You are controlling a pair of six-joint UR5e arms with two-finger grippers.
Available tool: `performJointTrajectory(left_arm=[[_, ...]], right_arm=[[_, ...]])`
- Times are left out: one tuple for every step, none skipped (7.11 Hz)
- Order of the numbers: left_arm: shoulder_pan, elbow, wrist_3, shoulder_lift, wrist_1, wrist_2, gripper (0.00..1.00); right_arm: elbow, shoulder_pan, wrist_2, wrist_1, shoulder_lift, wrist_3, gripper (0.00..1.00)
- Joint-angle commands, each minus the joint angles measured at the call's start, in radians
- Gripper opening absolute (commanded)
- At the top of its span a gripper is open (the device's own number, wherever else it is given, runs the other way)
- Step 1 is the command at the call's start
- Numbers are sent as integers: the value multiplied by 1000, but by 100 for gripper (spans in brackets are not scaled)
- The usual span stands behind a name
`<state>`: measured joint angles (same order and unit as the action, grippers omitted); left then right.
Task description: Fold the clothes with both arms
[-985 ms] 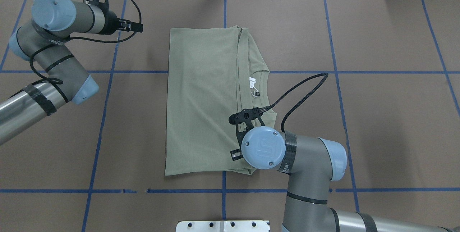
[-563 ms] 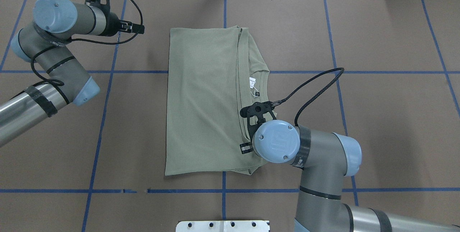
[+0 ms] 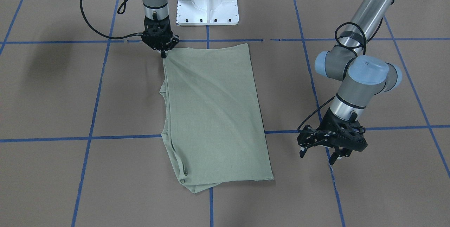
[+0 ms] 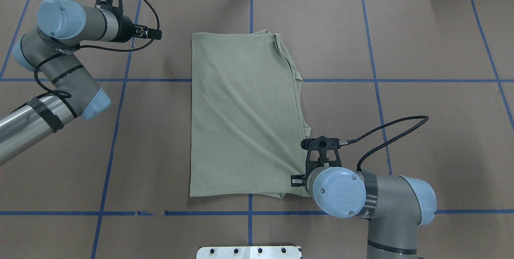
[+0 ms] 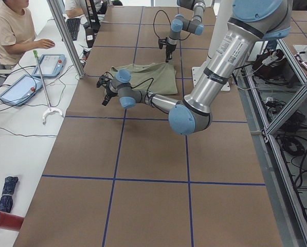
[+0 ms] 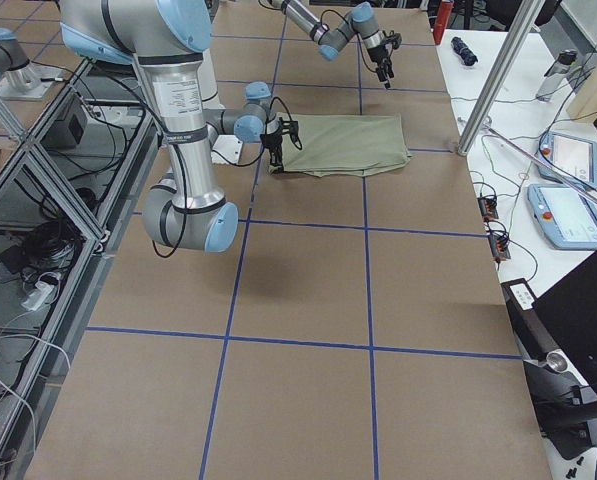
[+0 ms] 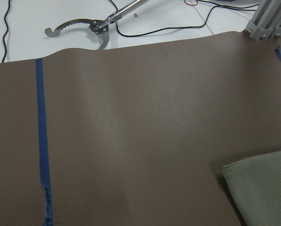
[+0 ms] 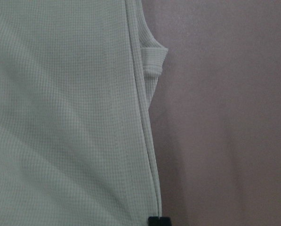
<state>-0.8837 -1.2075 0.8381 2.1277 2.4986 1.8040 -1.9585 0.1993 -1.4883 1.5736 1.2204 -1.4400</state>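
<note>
Now: the shirt (image 4: pixel 241 110) lies flat mid-worktop as one long rectangle, its plain side up. No sleeve or neckline shows from above. Stacked layers peek out along the edge on the robot's right, so you can judge the lengthwise folds as done.

Right hand (image 3: pixel 163 54): its fingers are pressed together on the shirt's corner nearest the robot's base, on the robot's right. Diagonal creases run across the cloth toward that corner, which suggests it is pinching the cloth and pulling it taut. The right wrist view shows a broad stretch of the shirt with its long side edge, bare worktop beside it, and one dark fingertip.

Left hand (image 3: pixel 320 155): its fingers are spread and it holds nothing. It hovers over the bare worktop (image 4: pixel 421 50), well apart from the shirt, off its far corner on the robot's left.

Remaining, as a judgement: at least one crosswise fold to shorten the rectangle. You would expect that fold to need both hands on the cloth, and only one is on it so far. The far end looks slightly rumpled and may need squaring.
</note>
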Motion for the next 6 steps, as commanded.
performJointTrajectory(left_arm=[[0, -4, -1, 0, 0, 0, 100], [0, -35, 1, -2, -4, 6, 100], [0, -87, 18, -30, -10, 64, 100], [2, -168, 129, -85, -17, 102, 100], [40, -270, 191, -151, -17, 104, 100], [111, -408, 243, -260, -17, 98, 100]], right_arm=[[0, -14, 32, -1, -22, -27, 100], [-2, 46, 20, -18, -45, -20, 100], [0, 84, 4, -138, -38, -11, 100], [0, 109, -18, -258, -22, -28, 100], [0, 124, -20, -324, -18, -115, 100], [-2, 124, -15, -401, 8, -193, 100]])
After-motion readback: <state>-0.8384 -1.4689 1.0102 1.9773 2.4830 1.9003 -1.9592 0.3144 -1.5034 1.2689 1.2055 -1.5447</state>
